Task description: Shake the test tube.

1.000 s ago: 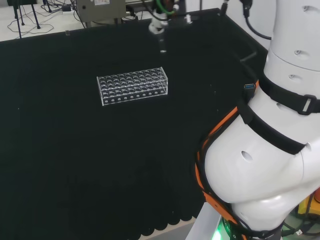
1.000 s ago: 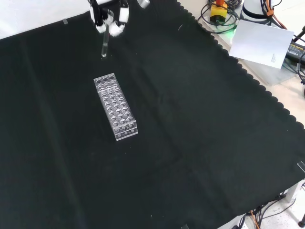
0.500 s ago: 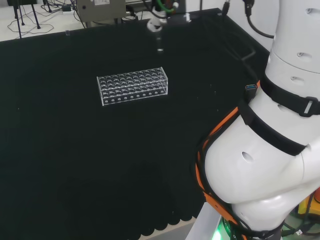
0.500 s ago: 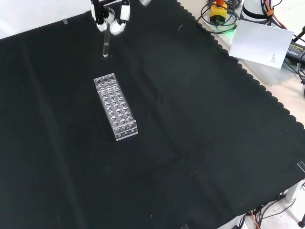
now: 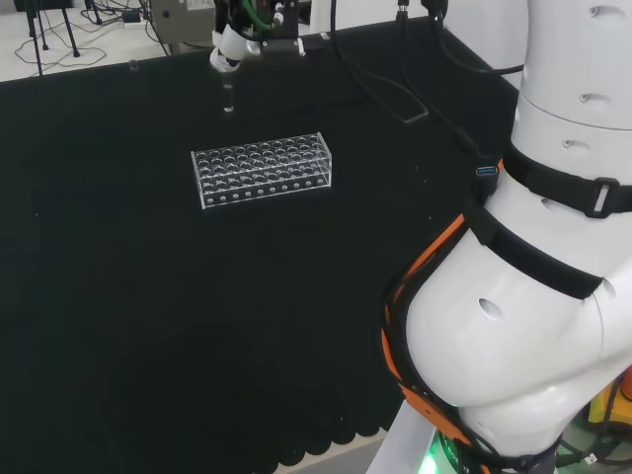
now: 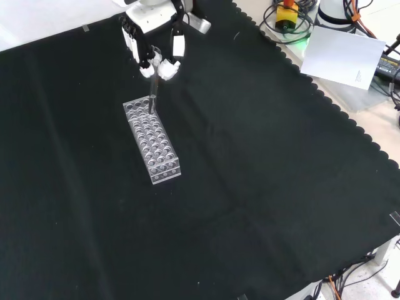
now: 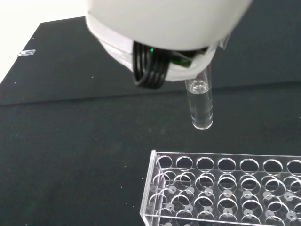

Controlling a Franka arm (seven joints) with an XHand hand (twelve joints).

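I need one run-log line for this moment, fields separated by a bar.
hand: shut on test tube | test tube: upright, lifted, above rack end | rack: on cloth, no tubes seen in it

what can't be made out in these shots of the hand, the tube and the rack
- Wrist view: the clear glass test tube has its upper end hidden behind the blurred black and white hand, so the grip cannot be judged there.
- Head view: the tube is too small to tell any contents.
- Front view: the tube overlaps the clear plastic rack; whether they touch is unclear.
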